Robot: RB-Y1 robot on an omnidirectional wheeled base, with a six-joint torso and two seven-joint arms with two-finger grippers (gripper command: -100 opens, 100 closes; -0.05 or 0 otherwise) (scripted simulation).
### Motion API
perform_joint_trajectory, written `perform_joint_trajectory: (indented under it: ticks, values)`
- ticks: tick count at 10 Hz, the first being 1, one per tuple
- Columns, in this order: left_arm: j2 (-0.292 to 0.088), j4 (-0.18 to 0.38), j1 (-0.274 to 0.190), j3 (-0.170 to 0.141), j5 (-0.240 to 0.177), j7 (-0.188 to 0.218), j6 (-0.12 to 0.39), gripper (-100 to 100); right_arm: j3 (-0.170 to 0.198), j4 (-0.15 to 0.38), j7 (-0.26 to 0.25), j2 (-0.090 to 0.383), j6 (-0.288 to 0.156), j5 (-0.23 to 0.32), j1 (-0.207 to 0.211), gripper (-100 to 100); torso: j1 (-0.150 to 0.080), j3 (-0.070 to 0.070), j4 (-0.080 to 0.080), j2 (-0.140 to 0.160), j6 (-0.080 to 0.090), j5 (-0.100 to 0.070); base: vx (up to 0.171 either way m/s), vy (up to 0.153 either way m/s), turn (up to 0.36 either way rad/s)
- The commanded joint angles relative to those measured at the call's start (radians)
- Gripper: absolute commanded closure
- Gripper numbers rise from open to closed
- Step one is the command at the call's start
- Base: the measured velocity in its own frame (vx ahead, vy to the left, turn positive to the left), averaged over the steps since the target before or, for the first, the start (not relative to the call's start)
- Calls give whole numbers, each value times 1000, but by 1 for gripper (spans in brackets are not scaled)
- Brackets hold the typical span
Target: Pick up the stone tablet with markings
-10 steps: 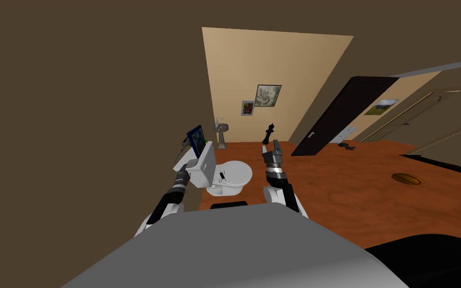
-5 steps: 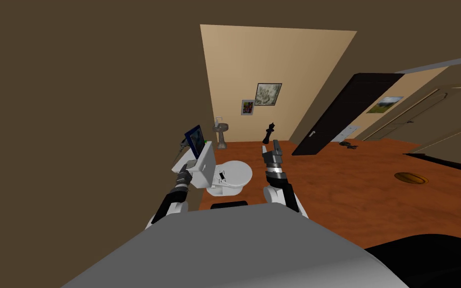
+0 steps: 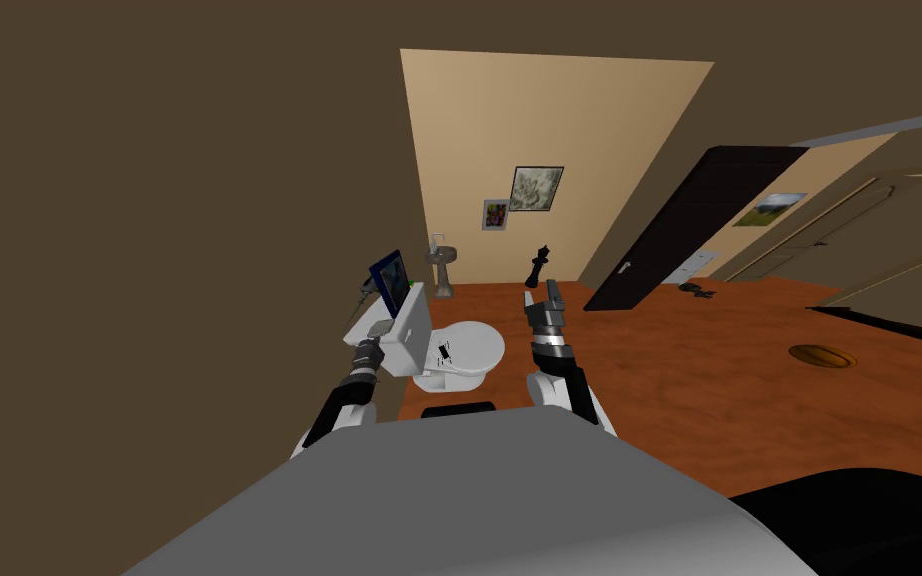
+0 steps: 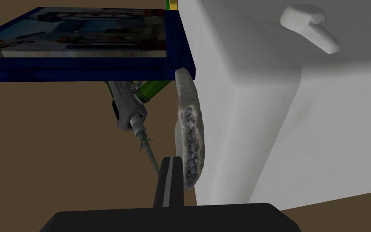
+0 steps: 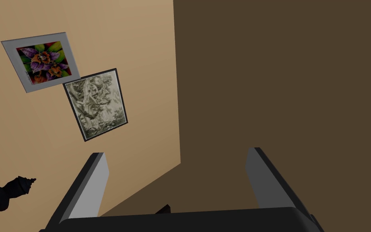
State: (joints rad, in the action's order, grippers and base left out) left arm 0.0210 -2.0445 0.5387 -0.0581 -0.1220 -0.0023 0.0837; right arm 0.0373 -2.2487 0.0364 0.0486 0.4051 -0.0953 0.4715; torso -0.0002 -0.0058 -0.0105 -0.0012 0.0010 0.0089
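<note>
The stone tablet [image 4: 188, 133] is a thin, rough grey slab seen edge-on, lying against the white toilet tank [image 4: 281, 100] just under a blue-framed picture [image 4: 80, 40]. My left gripper [image 4: 172, 160] is shut, its two fingers pressed together into one blade beside the tablet's near end, with nothing between them. In the head view the left gripper [image 3: 373, 343] is at the tank [image 3: 411, 325] on its wall side. My right gripper [image 5: 176, 161] is open and empty, raised over the floor to the right of the toilet [image 3: 539, 296].
A grey nozzle tool with a green part [image 4: 130, 108] hangs behind the tablet. The brown wall is close on the left. The toilet bowl [image 3: 469, 350] has a small black item [image 3: 443, 352] on its lid. A black chess piece [image 3: 539, 266], a pedestal sink [image 3: 441, 265] and a dark door [image 3: 689, 225] lie beyond.
My view shifted slightly after the first frame. My left forearm has moved a little at the tank, and its fingers now stand shut. The right arm has not moved.
</note>
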Motion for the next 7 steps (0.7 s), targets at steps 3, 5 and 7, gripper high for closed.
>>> perform_joint_trajectory:
  ticks: [3,5,7]
  values:
    - [0,0,0,0,0,0,0,0,0,0,0,0,0,0,0,0,0,0,0,0,0,0,0,0,0]
    - [-61,-1,0,1,2,-2,0,-100,0,0,0,0,0,0,0,0,1,0,0,0,0,0,-2,4,-6]
    - [-105,-3,0,2,5,-5,0,-100,0,0,0,0,0,0,0,0,1,0,0,0,0,0,-5,17,-16]
